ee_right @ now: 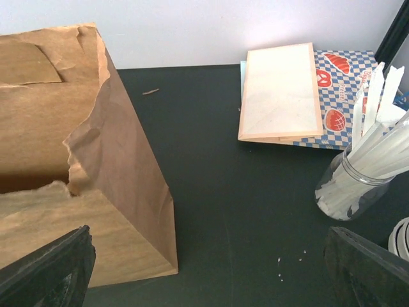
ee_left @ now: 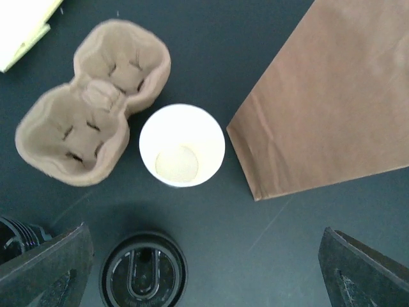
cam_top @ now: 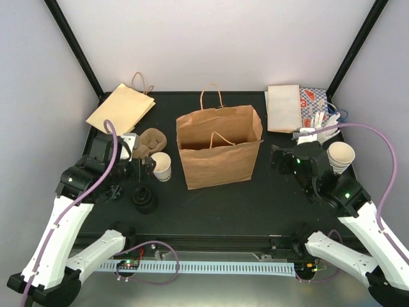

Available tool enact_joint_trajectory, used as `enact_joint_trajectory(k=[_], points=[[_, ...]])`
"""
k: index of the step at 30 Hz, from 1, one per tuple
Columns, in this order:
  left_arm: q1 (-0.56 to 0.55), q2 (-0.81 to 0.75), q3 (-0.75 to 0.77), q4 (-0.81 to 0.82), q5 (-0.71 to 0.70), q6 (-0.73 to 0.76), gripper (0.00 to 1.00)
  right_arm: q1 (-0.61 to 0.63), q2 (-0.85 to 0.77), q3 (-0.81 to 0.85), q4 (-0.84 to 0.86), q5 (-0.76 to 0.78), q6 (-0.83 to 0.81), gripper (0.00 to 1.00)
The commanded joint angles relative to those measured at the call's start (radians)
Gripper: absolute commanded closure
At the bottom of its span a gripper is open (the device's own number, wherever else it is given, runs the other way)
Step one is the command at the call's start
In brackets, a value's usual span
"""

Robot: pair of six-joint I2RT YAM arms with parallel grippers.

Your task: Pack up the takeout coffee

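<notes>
takeout coffee cup (ee_left: 182,145) upright on worktop (ee_left: 255,38), centre of left wrist view, just beside cup carrier (ee_left: 89,128), near paper bag (ee_left: 332,96) (black lid (ee_left: 144,275) lower left); left end effector (ee_left: 204,272) and right end effector (ee_right: 208,272) both spread wide.

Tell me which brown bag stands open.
The centre bag, upright with its mouth open and handles up; the other brown bag lies flat at the back left.

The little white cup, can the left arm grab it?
Probably yes. The left gripper is open right above the white cup, and nothing covers the cup. The cardboard carrier and paper bag sit close on either side, so it may be a tight fit.
</notes>
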Motion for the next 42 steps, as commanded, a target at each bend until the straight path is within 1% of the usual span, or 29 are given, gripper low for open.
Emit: enact_joint_trajectory(k=[1, 3, 7, 10, 13, 19, 21, 25, 27, 30, 35, 38, 42], points=[[0.028, -0.023, -0.047, 0.035, 0.064, -0.026, 0.01, 0.003, -0.084, -0.049, 0.049, 0.005, -0.030, 0.00], [0.030, -0.010, -0.058, 0.042, 0.065, -0.011, 0.01, -0.001, -0.070, -0.022, -0.006, 0.066, 0.019, 0.00], [0.030, -0.006, -0.100, 0.088, 0.103, 0.031, 0.01, -0.014, 0.034, 0.070, -0.086, 0.093, 0.034, 0.00], [0.030, -0.027, -0.144, 0.146, 0.146, 0.061, 0.01, -0.063, 0.126, 0.139, -0.136, 0.098, 0.023, 0.00], [0.029, -0.064, -0.201, 0.239, 0.175, 0.072, 0.01, -0.174, 0.210, 0.208, -0.181, 0.057, 0.003, 0.00], [0.029, -0.156, -0.308, 0.400, 0.185, 0.095, 0.01, -0.456, 0.292, 0.300, -0.196, -0.191, -0.038, 0.05], [0.029, -0.179, -0.333, 0.433, 0.191, 0.095, 0.01, -0.525, 0.327, 0.326, -0.219, -0.225, -0.037, 0.07], [0.029, -0.227, -0.396, 0.496, 0.207, 0.087, 0.01, -0.609, 0.379, 0.370, -0.259, -0.232, -0.034, 0.12], [0.029, -0.250, -0.429, 0.524, 0.216, 0.082, 0.01, -0.641, 0.400, 0.388, -0.270, -0.235, -0.031, 0.14], [0.029, -0.270, -0.463, 0.550, 0.222, 0.080, 0.01, -0.684, 0.430, 0.415, -0.281, -0.236, -0.025, 0.21], [0.029, -0.272, -0.475, 0.559, 0.237, 0.080, 0.01, -0.697, 0.490, 0.422, -0.239, -0.231, 0.002, 0.29], [0.029, -0.264, -0.479, 0.562, 0.248, 0.080, 0.01, -0.700, 0.545, 0.444, -0.240, -0.211, 0.009, 0.30], [0.029, -0.260, -0.483, 0.566, 0.259, 0.083, 0.01, -0.705, 0.610, 0.497, -0.251, -0.147, 0.004, 0.30]])
